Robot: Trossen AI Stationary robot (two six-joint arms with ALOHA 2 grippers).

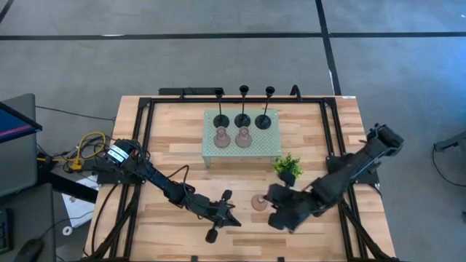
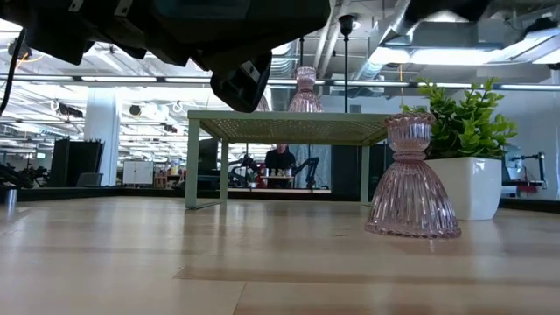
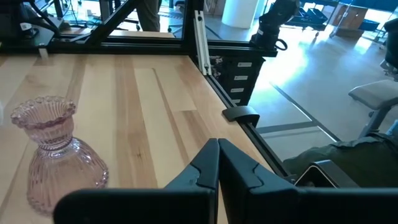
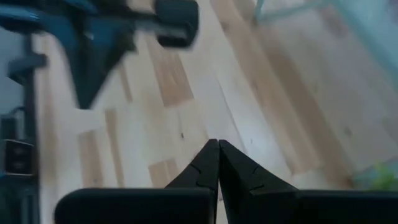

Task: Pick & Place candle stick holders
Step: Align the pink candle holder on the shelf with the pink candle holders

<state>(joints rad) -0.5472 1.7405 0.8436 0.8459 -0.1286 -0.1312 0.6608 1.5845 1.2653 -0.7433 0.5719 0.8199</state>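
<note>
High view first: I see five holders already on the pale green perforated metal tray (image 1: 269, 151) at twelve o'clock on the wooden table (image 1: 175, 145) — three black thin-stemmed candle stick holders (image 1: 242, 120) along its far edge and two squat pinkish-mauve ribbed glass holders (image 1: 232, 137) in front of them. The last pink ribbed glass holder (image 1: 258, 202) stands upright on bare wood towards six o'clock, between my two grippers and touching neither, with the small green plant in a white pot (image 1: 288, 169) just off at its two o'clock. My left gripper (image 1: 234, 216) sits at its eight o'clock with fingers pressed together and empty; my right gripper (image 1: 274, 198) is just beside it at three o'clock, likewise closed on nothing. To do this pick well, I judge I should spread the right fingers before approaching, come in level, and close on the narrow waist — the flared skirt and frilled rim look slippery. I'd lift straight up, clear the plant, then set it beside the other two.
</note>
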